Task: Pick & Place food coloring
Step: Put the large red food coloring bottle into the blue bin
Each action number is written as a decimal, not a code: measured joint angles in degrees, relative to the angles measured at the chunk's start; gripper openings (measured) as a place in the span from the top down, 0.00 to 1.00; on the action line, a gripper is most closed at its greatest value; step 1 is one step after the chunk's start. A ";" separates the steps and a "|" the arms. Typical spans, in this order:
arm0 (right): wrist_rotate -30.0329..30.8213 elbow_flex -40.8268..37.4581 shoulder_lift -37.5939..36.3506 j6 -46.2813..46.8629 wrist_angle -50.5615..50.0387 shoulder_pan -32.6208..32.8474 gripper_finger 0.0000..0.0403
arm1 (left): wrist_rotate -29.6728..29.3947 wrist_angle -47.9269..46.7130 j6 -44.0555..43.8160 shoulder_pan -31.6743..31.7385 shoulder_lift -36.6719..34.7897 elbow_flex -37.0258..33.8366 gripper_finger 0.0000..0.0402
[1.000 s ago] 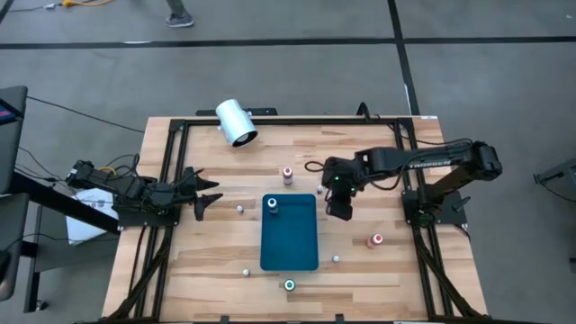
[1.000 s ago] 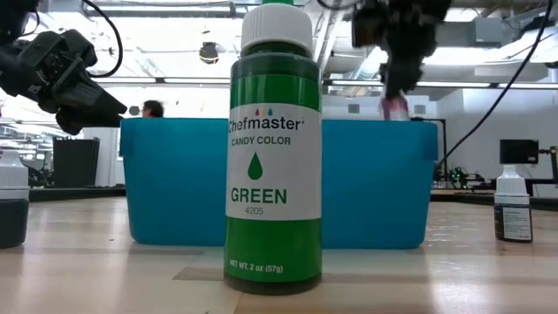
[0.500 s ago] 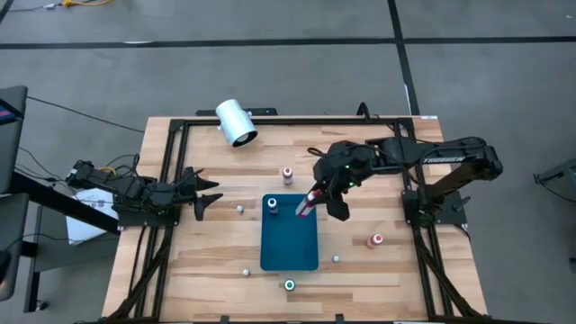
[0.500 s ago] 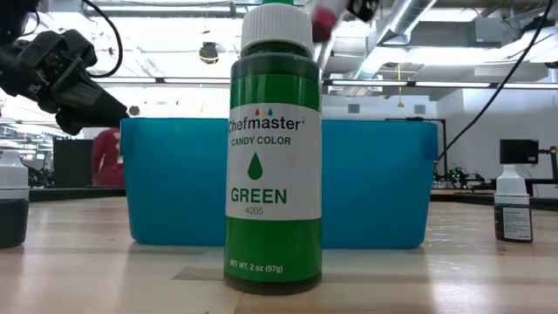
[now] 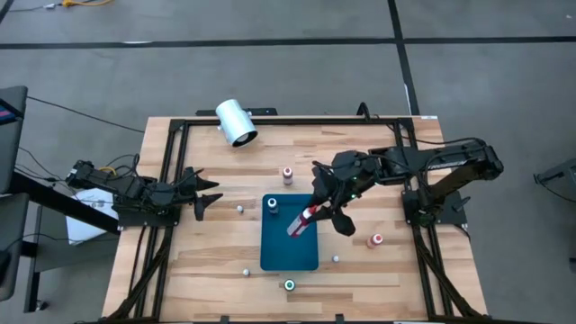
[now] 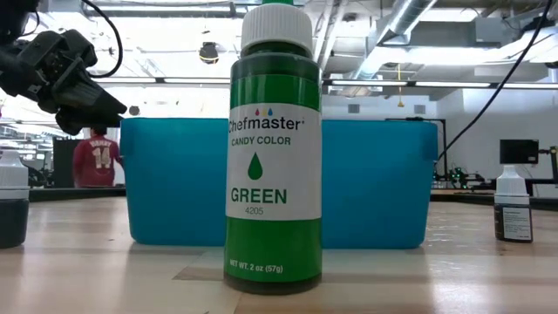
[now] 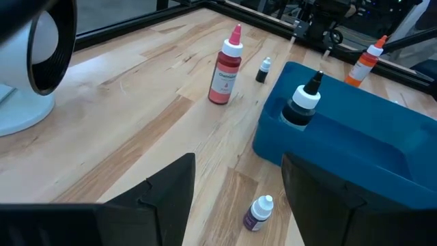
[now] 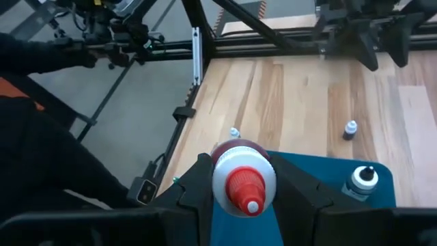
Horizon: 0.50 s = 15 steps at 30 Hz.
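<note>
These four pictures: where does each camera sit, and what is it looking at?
High view: above, looking straight down at both arms, the blue bin and the right end effector.
Low view: at tabletop height, behind the green bottle.
Left wrist view: on the waiting left arm, past its open fingers.
Right wrist view: over the held red bottle.
Shared: all four show the bin.

Nine food coloring bottles (image 5: 287,175) — one blue bin (image 5: 290,256), one white cylinder (image 5: 236,122).
</note>
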 joint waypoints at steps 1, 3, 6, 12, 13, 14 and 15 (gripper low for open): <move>0.01 0.02 0.00 0.00 0.17 -0.05 0.74 | 0.00 0.00 -0.01 0.00 0.00 -0.01 0.48; 0.12 0.02 0.00 0.03 0.21 -0.15 0.74 | 0.02 0.00 -0.01 0.00 0.01 -0.02 0.48; 1.85 0.04 0.45 0.82 0.66 -0.15 0.74 | 0.02 0.00 -0.01 0.00 0.01 -0.02 0.48; 5.77 0.09 4.27 1.41 2.56 -1.03 0.74 | 0.03 0.00 -0.01 0.00 0.01 -0.04 0.48; 6.55 0.09 5.08 1.71 2.21 -1.34 0.74 | 0.02 0.00 -0.01 0.00 -0.01 -0.04 0.48; 7.25 0.09 5.95 1.97 2.23 -1.67 0.74 | 0.04 0.01 -0.01 -0.02 0.00 -0.04 0.48; 7.84 0.09 6.67 2.01 2.15 -2.00 0.74 | 0.04 0.02 -0.01 0.00 0.01 -0.04 0.48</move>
